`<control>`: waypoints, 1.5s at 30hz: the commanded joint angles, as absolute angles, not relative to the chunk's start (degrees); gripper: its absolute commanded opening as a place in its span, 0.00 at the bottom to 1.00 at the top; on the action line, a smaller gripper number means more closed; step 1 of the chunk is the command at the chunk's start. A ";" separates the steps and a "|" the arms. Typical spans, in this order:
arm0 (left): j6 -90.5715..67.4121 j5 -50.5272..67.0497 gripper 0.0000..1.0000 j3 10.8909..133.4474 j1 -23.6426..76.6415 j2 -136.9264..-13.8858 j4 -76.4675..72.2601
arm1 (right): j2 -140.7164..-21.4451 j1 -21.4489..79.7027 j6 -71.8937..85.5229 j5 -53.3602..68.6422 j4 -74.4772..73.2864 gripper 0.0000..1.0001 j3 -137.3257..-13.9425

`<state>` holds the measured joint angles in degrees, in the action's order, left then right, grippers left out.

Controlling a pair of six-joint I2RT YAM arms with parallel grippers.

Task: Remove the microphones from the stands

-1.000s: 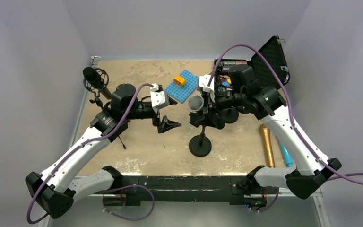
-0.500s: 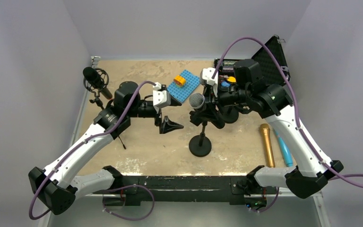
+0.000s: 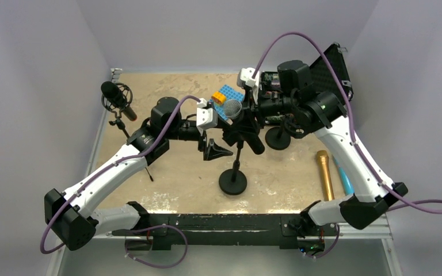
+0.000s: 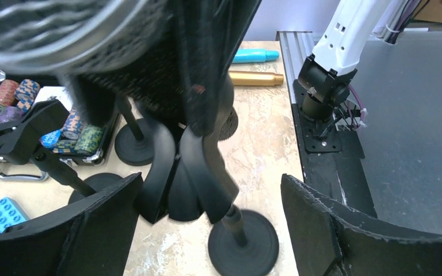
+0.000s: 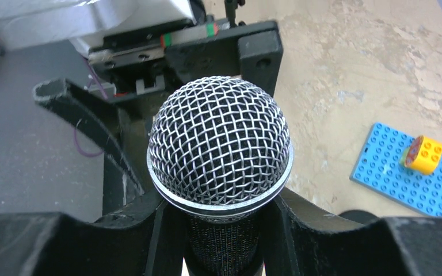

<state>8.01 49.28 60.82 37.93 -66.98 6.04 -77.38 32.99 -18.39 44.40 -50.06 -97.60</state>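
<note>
**Right claw clamped on the microphone, left claw spread beside the stand**

The microphone [image 3: 233,108], with a silver mesh head and a black body, sits at the top of the stand [image 3: 233,179] above the middle of the surface [image 3: 172,172]. It leans toward the far edge. The stand's round black base is nearer the near edge, and its thin pole slants up to the clip.

The right claw [image 3: 242,129] grips the microphone. In the right wrist view its two black fingers [image 5: 149,230] press against both sides of the body just beneath the mesh head.

The left claw [image 3: 216,150] is released, with its fingers [image 4: 92,230] spread wide. It hangs just left of the stand's pole without touching it. In the left wrist view the pole and base lie between the fingers, but I cannot tell whether the fingers actually bracket the pole.

A second stand [image 3: 278,138], its clip empty, is just right of the first. A gold microphone [image 3: 325,175] and a teal one [image 3: 344,184] lie side by side near the right edge.

A blue brick plate [image 5: 403,172] carrying a yellow brick [image 5: 422,154] lies toward the far edge. An open black case [image 3: 328,69] holding coloured chips fills the far right corner. A black studio microphone [image 3: 115,98] stands on a small tripod near the far left corner.
</note>
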 commanded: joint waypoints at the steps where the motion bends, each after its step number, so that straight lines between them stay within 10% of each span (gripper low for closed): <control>1: 5.18 47.23 0.91 61.14 38.06 -66.30 -1.12 | -79.92 32.99 -15.06 49.87 -42.29 0.00 -104.23; 23: 0.53 40.02 0.72 57.48 35.91 -64.71 1.18 | -81.91 36.51 -26.07 50.42 -46.49 0.00 -105.97; 27: 0.65 41.79 0.58 57.55 35.69 -64.97 0.97 | -81.82 36.64 -26.19 50.19 -46.52 0.00 -105.69; 33: 3.09 44.84 0.00 58.03 35.45 -65.72 1.84 | -81.83 36.65 -25.11 49.99 -46.28 0.00 -105.64; 45: 3.18 44.19 0.00 56.33 35.45 -65.89 2.32 | -81.16 36.52 -5.95 48.67 -30.42 0.00 -122.00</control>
<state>2.59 43.53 57.25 35.40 -65.80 3.18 -85.06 36.45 -14.52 47.48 -45.78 -115.02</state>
